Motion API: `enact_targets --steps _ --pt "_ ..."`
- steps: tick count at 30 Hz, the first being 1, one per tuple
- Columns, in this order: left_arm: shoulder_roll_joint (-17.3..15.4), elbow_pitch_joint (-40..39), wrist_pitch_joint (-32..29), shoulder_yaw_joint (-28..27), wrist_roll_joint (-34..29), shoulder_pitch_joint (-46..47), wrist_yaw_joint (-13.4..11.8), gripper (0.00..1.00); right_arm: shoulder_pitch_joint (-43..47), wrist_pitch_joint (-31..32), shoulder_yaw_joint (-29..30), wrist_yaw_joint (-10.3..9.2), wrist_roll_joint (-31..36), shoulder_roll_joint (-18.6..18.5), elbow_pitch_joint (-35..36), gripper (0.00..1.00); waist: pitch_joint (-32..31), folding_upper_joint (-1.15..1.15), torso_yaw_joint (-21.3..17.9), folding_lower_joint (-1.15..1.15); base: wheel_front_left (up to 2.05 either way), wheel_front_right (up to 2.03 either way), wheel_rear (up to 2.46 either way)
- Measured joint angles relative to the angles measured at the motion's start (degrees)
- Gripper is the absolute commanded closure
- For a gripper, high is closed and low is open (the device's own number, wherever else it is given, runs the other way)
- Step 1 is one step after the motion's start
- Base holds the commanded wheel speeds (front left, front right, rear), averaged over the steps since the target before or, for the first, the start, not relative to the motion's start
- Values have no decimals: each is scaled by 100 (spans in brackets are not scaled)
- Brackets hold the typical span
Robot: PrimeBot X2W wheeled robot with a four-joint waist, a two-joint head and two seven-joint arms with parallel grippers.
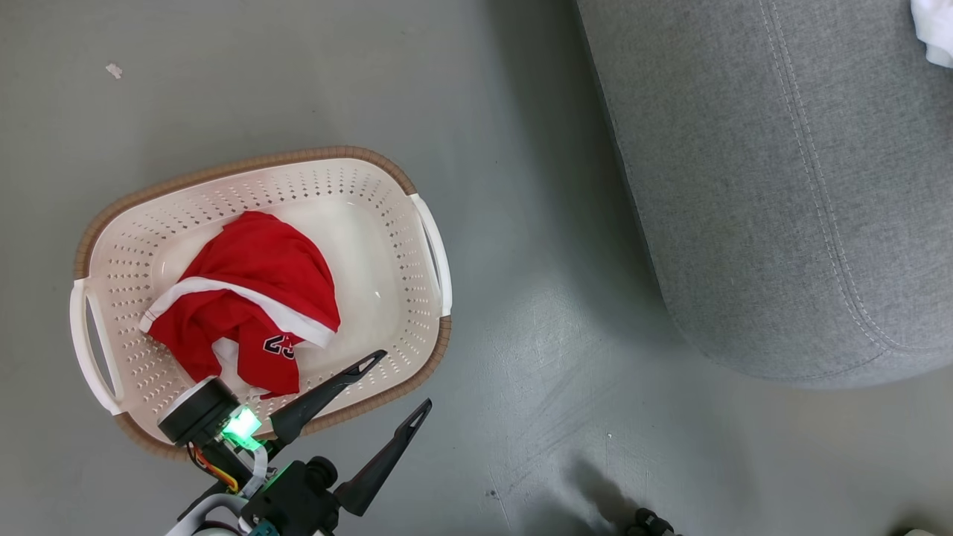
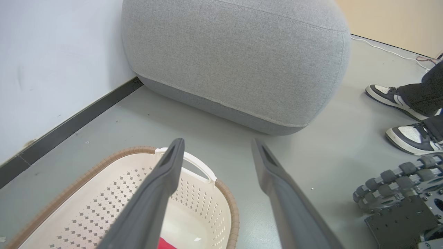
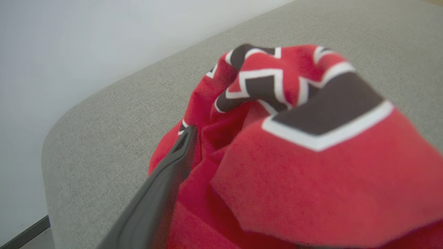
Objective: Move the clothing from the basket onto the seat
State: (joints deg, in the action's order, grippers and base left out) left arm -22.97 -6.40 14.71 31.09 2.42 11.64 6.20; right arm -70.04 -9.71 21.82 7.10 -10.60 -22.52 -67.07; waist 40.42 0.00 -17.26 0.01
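**Two red garments: one in the basket, one at the seat**

Head view: the basket [image 1: 402,246] stands on the grey floor [image 1: 521,112], well apart from the seat [image 1: 782,186] at upper right. A crumpled red garment [image 1: 253,298] with white trim and a black number lies in the basket's left half. The left tool [image 1: 406,378] hangs over the basket's near rim, fingers wide apart and holding nothing. A white item [image 1: 934,30] lies at the seat's far corner.

Left wrist view: the left tool [image 2: 217,141] points past the basket [image 2: 104,197] toward the seat [image 2: 235,58]; a person's shoes [image 2: 408,138] stand at right.

Right wrist view: a second garment [image 3: 311,166], red with black-and-white lettering, is bunched over the seat [image 3: 114,121] top. It covers the right tool [image 3: 221,138] except one finger [image 3: 162,193], so whether that tool is apart or clamped cannot be told.
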Motion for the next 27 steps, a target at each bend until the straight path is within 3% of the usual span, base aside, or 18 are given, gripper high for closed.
enact_targets --steps 13,27 --pt "163 94 0 11 16 148 1 0 -61 -214 411 -1 331 13 -423 0 -183 0 5 0 0 0 0" --pt "544 291 0 179 111 353 10 0 73 -216 501 -1 829 -66 -579 0 -564 0 -19 0 0 0 0"
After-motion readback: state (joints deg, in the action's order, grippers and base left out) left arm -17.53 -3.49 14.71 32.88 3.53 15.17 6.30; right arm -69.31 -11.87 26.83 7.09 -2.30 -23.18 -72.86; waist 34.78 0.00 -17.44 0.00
